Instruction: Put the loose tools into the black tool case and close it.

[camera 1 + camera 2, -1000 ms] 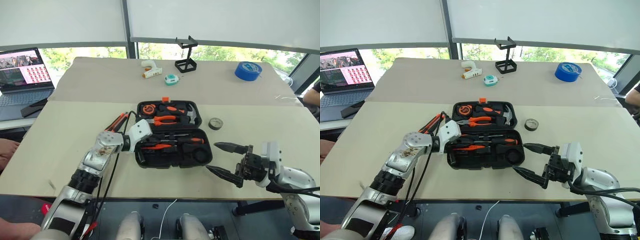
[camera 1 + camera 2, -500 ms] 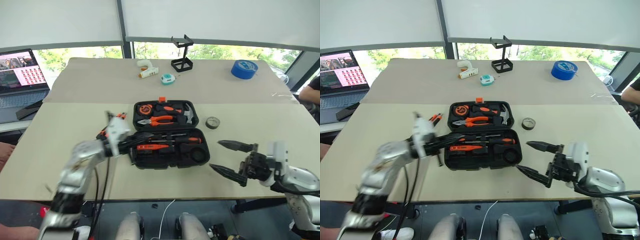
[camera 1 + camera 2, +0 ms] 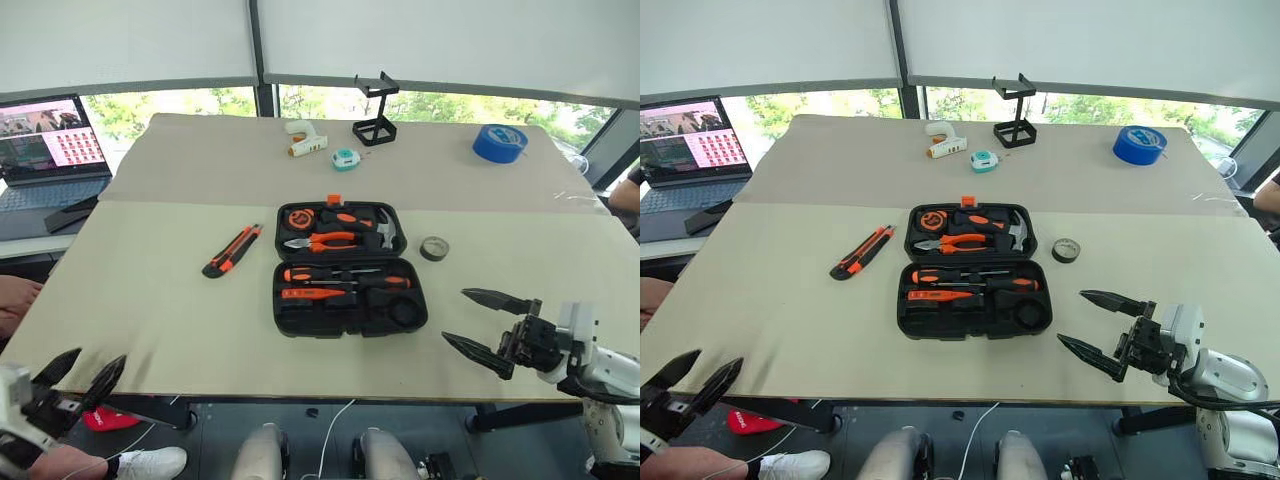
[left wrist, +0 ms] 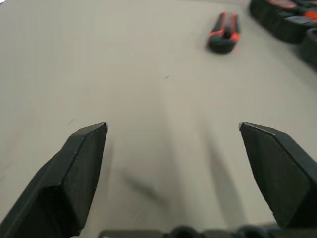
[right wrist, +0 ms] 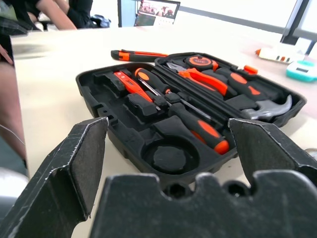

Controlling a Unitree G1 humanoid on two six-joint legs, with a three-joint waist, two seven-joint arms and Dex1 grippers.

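Note:
The black tool case [image 3: 283, 312] lies open mid-table. Its far half holds pliers and a hammer. In its near half lie a black-and-orange screwdriver [image 3: 345, 275] and a slim orange screwdriver [image 3: 308, 294]. The orange-black utility knife [image 3: 232, 250] rests on the table left of the case, and it is seen ahead in the left wrist view [image 4: 224, 35]. A small dark tape roll [image 3: 434, 248] sits just right of the case. My left gripper [image 3: 80, 372] hangs open off the table's front left corner. My right gripper [image 3: 455, 316] stands open and holds nothing, right of the case near the front edge.
At the back of the table are a big blue tape roll [image 3: 498, 143], a teal tape measure [image 3: 345, 158], a black wire stand [image 3: 373, 120] and a white tool [image 3: 305, 140]. A laptop [image 3: 45, 150] stands far left. A person's arm [image 3: 15, 298] shows at the left edge.
My left arm has pulled back from the case's left side to the table's front left corner, and its gripper has opened. The right gripper has drifted slightly right.

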